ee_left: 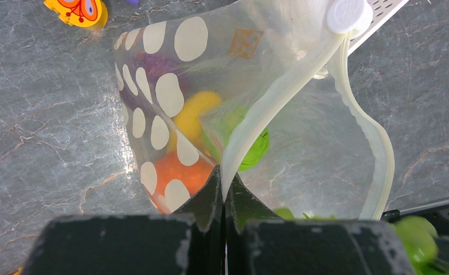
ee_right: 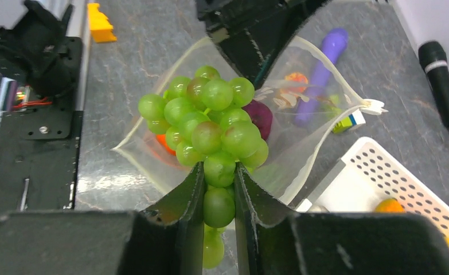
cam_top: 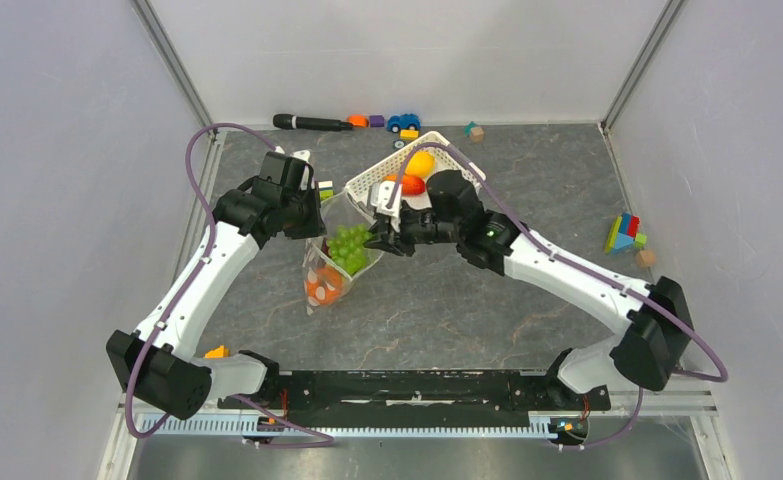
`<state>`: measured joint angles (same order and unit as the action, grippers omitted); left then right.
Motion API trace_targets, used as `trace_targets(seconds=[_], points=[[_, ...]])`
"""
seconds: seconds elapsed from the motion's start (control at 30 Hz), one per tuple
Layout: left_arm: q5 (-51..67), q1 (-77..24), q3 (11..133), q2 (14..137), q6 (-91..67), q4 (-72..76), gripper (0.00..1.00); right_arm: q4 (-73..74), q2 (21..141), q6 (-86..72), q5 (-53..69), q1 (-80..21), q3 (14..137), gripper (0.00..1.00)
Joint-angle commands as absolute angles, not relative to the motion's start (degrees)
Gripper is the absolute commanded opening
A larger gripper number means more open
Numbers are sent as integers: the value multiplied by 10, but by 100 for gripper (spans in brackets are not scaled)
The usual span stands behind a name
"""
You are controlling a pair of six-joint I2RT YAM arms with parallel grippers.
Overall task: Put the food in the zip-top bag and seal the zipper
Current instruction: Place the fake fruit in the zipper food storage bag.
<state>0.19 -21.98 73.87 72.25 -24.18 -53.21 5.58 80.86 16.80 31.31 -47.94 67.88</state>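
The zip-top bag (cam_top: 325,272) hangs open, clear with white dots (ee_left: 170,94). My left gripper (ee_left: 226,184) is shut on its mouth edge, pinching the pale zipper (ee_left: 268,109) and holding that side up. Orange (ee_left: 182,172), yellow (ee_left: 196,112) and purple (ee_left: 153,66) food lies inside the bag. My right gripper (ee_right: 218,177) is shut on the green grapes (ee_right: 210,117) and holds the bunch over the bag's open mouth (ee_right: 302,134). In the top view the grapes (cam_top: 348,247) sit at the bag's upper end, between both grippers.
The white lattice basket (cam_top: 375,182) stands tilted just behind the right gripper, with a yellow piece (cam_top: 420,163) and a red-orange piece (cam_top: 412,185) in it. A black microphone (cam_top: 312,123), a toy car (cam_top: 403,122) and blocks (cam_top: 624,235) lie along the back and right.
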Motion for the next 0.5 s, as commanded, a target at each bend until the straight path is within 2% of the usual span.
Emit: trace_targets(seconds=[0.0,0.2,0.27,0.4,0.47], points=[[14,-220,742,715,-225,-515,2,73,851,153,225,-491,745,13],[17,-220,742,713,-225,-516,2,105,931,104,128,-513,826,12],[18,-220,742,713,-225,-515,2,105,949,82,94,-519,846,16],[23,-220,740,714,-225,-513,2,104,969,56,17,-537,863,17],[27,-220,738,714,-224,-511,2,101,974,37,-26,-551,862,22]])
